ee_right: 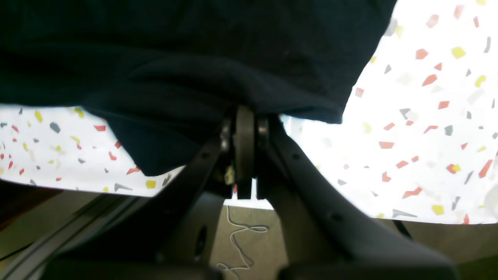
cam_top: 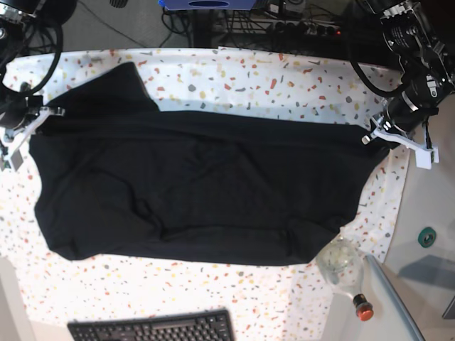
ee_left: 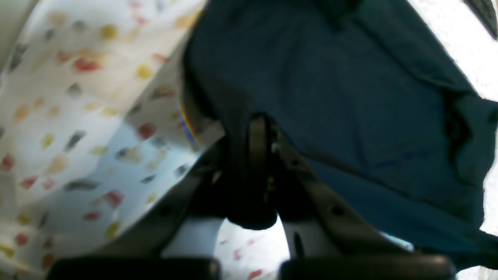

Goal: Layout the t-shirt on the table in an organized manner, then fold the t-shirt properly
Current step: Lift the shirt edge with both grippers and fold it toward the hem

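The black t-shirt (cam_top: 192, 188) lies spread wide across the speckled table (cam_top: 284, 82), stretched between my two grippers, with its near edge rumpled. In the base view my left gripper (cam_top: 375, 135) is at the shirt's right end and my right gripper (cam_top: 44, 116) at its left end. Seen from the left wrist, the left gripper (ee_left: 261, 123) is shut on a pinch of the t-shirt (ee_left: 350, 97), with the table (ee_left: 78, 116) beneath. From the right wrist, the right gripper (ee_right: 245, 113) is shut on a bunched fold of the t-shirt (ee_right: 194, 58) near the table (ee_right: 428, 124) edge.
A black keyboard (cam_top: 151, 328) lies at the table's front edge. A clear bottle with a red cap (cam_top: 345, 266) lies at the front right corner. Cables and gear crowd the floor behind the table. A thin cord (ee_right: 241, 233) lies on the floor below the right gripper.
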Action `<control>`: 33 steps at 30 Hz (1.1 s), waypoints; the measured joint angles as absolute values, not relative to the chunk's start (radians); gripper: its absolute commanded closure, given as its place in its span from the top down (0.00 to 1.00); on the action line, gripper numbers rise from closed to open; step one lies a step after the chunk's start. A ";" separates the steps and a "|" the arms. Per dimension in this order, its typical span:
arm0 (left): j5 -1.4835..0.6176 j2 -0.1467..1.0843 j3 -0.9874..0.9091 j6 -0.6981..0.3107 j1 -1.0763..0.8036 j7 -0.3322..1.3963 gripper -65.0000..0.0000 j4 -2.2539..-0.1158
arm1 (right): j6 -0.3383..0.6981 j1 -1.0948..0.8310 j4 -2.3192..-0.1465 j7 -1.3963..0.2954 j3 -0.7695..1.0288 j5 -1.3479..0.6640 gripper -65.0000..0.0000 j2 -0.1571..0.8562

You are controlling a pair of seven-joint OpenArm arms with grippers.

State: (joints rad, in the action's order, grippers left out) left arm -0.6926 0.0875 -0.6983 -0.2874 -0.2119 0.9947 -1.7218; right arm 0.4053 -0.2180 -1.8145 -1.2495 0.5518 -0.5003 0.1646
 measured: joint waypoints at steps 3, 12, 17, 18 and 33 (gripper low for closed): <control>-0.690 0.081 -0.699 -0.286 -0.205 0.992 0.00 -1.745 | 0.408 -0.209 -1.828 -1.270 0.553 -0.490 0.00 0.164; -0.680 0.086 -0.704 -0.284 -0.093 0.988 0.00 -1.643 | 0.410 -0.017 -1.710 -1.260 0.551 -0.490 0.00 0.177; -0.680 0.085 -0.703 -0.284 -0.038 0.978 0.00 -1.514 | 0.410 0.106 -1.499 -1.176 0.462 -0.491 0.00 0.214; -0.681 0.084 -0.703 -0.284 -0.033 0.958 0.00 -1.492 | 0.410 0.116 -1.464 -1.142 0.430 -0.495 0.00 0.221; -0.682 0.108 -0.663 -0.212 0.086 0.851 0.00 -1.253 | 0.405 0.210 -1.132 -0.994 0.366 -0.486 0.00 0.265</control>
